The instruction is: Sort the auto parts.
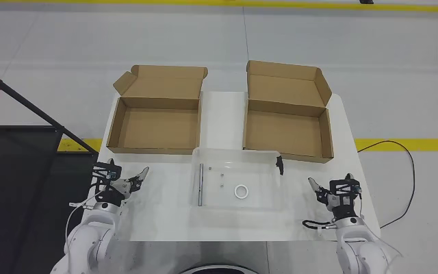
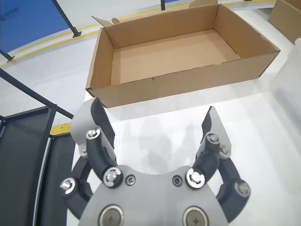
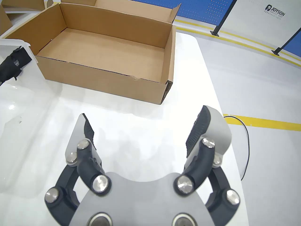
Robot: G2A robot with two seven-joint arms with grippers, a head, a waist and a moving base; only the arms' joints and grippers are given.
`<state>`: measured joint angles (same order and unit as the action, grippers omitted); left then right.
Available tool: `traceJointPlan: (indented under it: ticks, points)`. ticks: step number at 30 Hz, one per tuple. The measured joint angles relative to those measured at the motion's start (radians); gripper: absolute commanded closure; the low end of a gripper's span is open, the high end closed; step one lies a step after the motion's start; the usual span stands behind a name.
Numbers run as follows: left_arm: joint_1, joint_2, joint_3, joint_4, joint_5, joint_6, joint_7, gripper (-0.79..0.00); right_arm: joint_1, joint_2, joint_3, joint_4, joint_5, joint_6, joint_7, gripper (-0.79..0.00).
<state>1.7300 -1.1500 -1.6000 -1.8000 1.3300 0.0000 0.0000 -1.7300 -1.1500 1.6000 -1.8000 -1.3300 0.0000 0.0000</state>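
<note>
Over the worktop (image 1: 164,216), from above: clear tray (image 1: 205,152) at centre, with metal rod (image 1: 199,185) at 9 o'clock, white ring (image 1: 241,192) at 6, black part (image 1: 279,164) at 2. Left box (image 1: 156,129) at 11 and right box (image 1: 287,133) at 1, both empty.

Left wrist: left gripper (image 2: 154,109) spread, pinching nothing, facing left box.

Right wrist: right gripper (image 3: 144,114) spread too, black part near right box.

Sorting seemingly not begun; next, reach into tray and pinch one part.

Left box (image 1: 154,129), right box (image 1: 286,131) beside it, tray (image 1: 236,151) before both, rod (image 1: 199,185) and ring (image 1: 241,192) inside tray
</note>
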Motion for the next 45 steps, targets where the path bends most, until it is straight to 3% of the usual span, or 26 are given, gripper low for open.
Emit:
traceJointPlan:
  ticks: [22, 30, 34, 45]
  points:
    - [-0.005, -0.003, -0.001, 0.002, -0.026, -0.014, 0.037, -0.785, 0.007, 0.000, -0.002, -0.003, 0.003, -0.011, -0.011, -0.785]
    - [0.020, -0.007, -0.020, -0.040, -0.058, -0.045, 0.117, -0.785, 0.060, 0.008, 0.015, -0.075, 0.046, -0.213, -0.003, -0.785]
    - [0.029, -0.007, -0.022, -0.048, -0.047, -0.071, 0.152, -0.785, 0.098, 0.015, 0.004, -0.152, 0.099, -0.368, 0.122, -0.785]
    - [0.049, -0.010, -0.027, -0.057, -0.042, -0.091, 0.181, -0.785, 0.197, 0.021, -0.081, -0.293, 0.269, -0.528, 0.375, -0.785]
